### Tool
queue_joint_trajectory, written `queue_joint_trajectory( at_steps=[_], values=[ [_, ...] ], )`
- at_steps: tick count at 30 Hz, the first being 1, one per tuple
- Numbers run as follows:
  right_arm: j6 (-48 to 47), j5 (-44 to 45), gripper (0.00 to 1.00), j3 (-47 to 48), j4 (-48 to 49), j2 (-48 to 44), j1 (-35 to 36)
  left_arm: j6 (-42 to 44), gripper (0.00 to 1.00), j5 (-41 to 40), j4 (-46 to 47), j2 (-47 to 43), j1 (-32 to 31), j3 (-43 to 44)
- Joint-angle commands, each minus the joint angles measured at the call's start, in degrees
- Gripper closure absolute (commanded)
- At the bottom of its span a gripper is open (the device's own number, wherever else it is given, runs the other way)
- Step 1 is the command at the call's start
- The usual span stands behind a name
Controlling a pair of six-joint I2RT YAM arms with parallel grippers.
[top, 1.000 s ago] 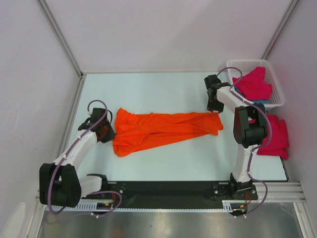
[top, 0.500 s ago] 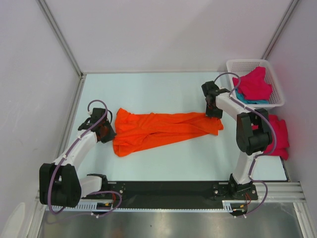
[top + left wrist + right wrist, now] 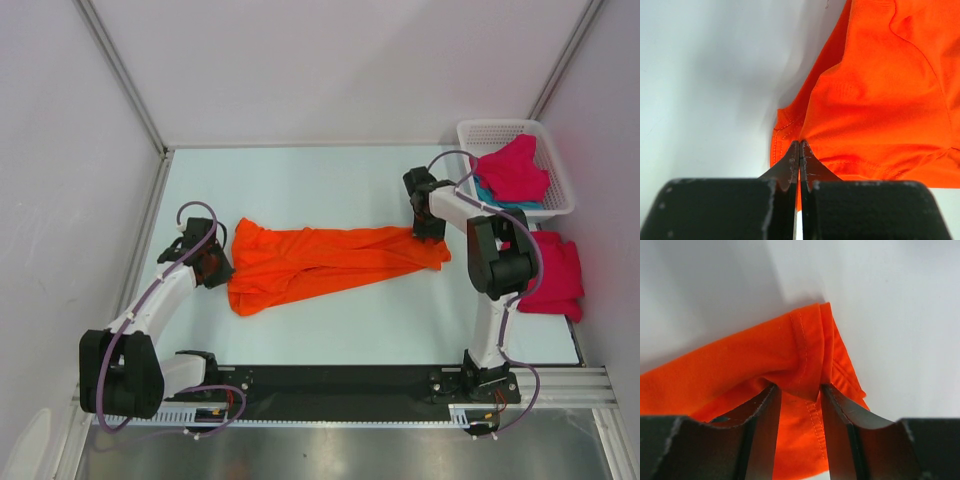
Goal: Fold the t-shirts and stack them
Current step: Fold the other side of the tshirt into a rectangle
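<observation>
Over the last second the right gripper (image 3: 428, 228) has dropped from just beyond the far right corner of the orange t-shirt (image 3: 330, 262) onto that corner, while the left gripper (image 3: 212, 265) and the shirt itself have not shifted. The shirt lies bunched into a long band across the middle of the table (image 3: 330, 185), running left to right. At its left end the left gripper is clenched, and its wrist view shows a sliver of orange hem caught between the closed fingertips. At the right end the jaws stand partly apart astride a raised fold of stitched hem, which fills the gap between them, so the right gripper looks released rather than gripping. The step in hand appears to be taking both ends so the shirt can be spread flat for folding. To do it well, the right jaws should close on the doubled hem deep enough to catch every layer, since a pinch on the top ply alone would let the rest slip. Both arms should then pull apart evenly, with the left pinch unchanged, to draw the wrinkles out. Far right, the white mesh basket (image 3: 498, 126) holds a magenta t-shirt (image 3: 512, 170) heaped over its rim, with the teal t-shirt (image 3: 492, 196) showing beneath it. A second magenta t-shirt (image 3: 552, 272) lies on the table just near of the basket, behind the right arm.
</observation>
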Motion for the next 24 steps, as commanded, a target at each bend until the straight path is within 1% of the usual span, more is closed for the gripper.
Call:
queue_joint_trajectory(
  at_steps=[1,3,4,6,7,15,24],
  values=[
    [-0.86,1.87,0.59,4.16,1.20,1.75,-1.33,1.45,1.00,0.11,1.21,-1.39,0.75,0.98],
    [-1.47,1.60,0.67,4.69,1.29,1.84,-1.86,1.36,1.00,0.11,1.12,-1.30,0.67,0.98],
    [-1.56,1.60,0.81,5.39,1.20,1.58,-2.04,1.53,1.00,0.11,1.21,-1.21,0.67,1.06],
    [-1.91,1.60,0.95,6.10,0.94,1.31,-2.30,1.53,1.00,0.03,1.21,-1.21,0.75,1.06],
    [-2.09,1.69,1.00,6.89,0.85,1.05,-2.65,1.45,1.00,-0.06,1.04,-1.12,0.75,1.15],
    [-3.05,3.36,1.00,10.40,-0.46,-0.01,-3.01,1.71,1.00,-0.32,1.04,-1.04,0.75,1.33],
    [-3.85,4.94,1.00,17.78,-3.19,4.56,-3.27,1.89,1.00,-0.59,0.77,-1.04,0.75,1.68]
  ],
)
